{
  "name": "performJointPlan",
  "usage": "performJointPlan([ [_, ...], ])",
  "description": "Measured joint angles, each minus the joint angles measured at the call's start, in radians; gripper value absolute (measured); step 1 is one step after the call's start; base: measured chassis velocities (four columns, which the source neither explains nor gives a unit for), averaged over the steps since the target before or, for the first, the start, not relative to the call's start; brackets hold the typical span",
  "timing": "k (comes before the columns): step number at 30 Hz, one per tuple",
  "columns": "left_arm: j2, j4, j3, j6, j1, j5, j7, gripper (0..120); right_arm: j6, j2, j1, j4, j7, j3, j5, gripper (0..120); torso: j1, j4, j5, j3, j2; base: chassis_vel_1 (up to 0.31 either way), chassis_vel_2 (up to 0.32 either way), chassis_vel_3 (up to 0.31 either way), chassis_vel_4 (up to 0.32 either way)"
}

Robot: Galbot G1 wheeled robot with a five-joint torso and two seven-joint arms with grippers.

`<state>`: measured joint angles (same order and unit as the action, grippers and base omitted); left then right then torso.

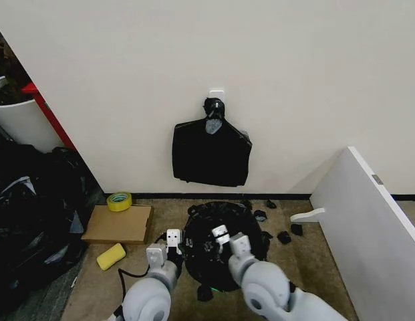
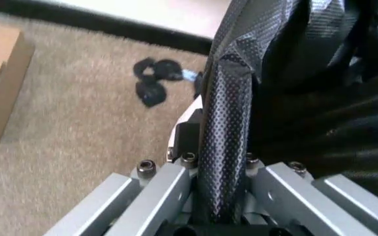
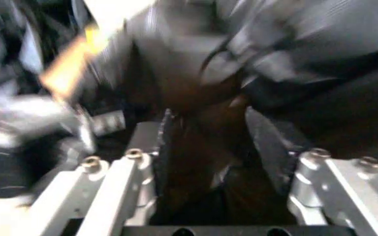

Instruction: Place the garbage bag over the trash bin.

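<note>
Garbage bag [image 1: 224, 249] on beige carpet by white wall, gripped by the left hand.

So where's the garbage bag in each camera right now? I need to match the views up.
Head view: the garbage bag lies low in the middle, on the carpet between the left gripper and the right gripper.
Left wrist view: a fold of it runs up between the fingers.
Right wrist view: dark, blurred plastic between the fingers.
Shared landmark: the cardboard box.
</note>
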<state>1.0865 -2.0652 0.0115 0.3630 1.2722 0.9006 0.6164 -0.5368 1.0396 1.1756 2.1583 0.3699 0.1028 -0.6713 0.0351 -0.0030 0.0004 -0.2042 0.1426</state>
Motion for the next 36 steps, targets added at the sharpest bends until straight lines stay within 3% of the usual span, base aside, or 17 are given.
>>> performJointPlan([
  [2, 0.007, 0.008, 0.009, 0.01, -0.009, 0.03, 0.022, 1, 0.028, -0.004, 0.028, 0.026, -0.002, -0.033, -0.025, 52, 0.0, 0.0001, 0.0003, 0.0, 0.0, 0.0, 0.0, 0.0, 0.0],
  [8, 0.045, 0.06, 0.059, 0.04, -0.063, 0.207, 0.115, 1, 0.106, -0.022, 0.121, 0.108, 0.001, -0.142, -0.043, 78, 0.0, 0.0003, 0.0002, 0.0, 0.0, 0.0, 0.0, 0.0, 0.0],
  [16, 0.057, 0.082, 0.067, 0.056, -0.08, 0.282, 0.168, 1, 0.11, -0.017, 0.133, 0.086, 0.01, -0.146, -0.016, 98, 0.0, 0.0004, 0.0002, 0.0, 0.0, 0.0, 0.0, 0.0, 0.0],
  [22, 0.049, 0.091, 0.071, 0.071, -0.072, 0.292, 0.18, 0, 0.101, -0.002, 0.132, 0.068, 0.017, -0.135, -0.005, 100, 0.0, 0.0004, 0.0, 0.0, 0.0, 0.0, 0.0, 0.0, 0.0],
  [28, 0.035, 0.095, 0.068, 0.082, -0.07, 0.234, 0.181, 0, 0.1, -0.001, 0.133, 0.063, 0.021, -0.136, -0.002, 100, 0.0, 0.0005, 0.0, 0.0, 0.0, 0.0, 0.0, 0.0, 0.0],
  [36, 0.024, 0.08, 0.079, 0.086, -0.071, 0.24, 0.176, 27, 0.1, 0.002, 0.137, 0.066, 0.022, -0.141, 0.002, 100, 0.0, 0.0003, 0.0001, 0.0, 0.0, 0.0, 0.0, 0.0, 0.0],
])
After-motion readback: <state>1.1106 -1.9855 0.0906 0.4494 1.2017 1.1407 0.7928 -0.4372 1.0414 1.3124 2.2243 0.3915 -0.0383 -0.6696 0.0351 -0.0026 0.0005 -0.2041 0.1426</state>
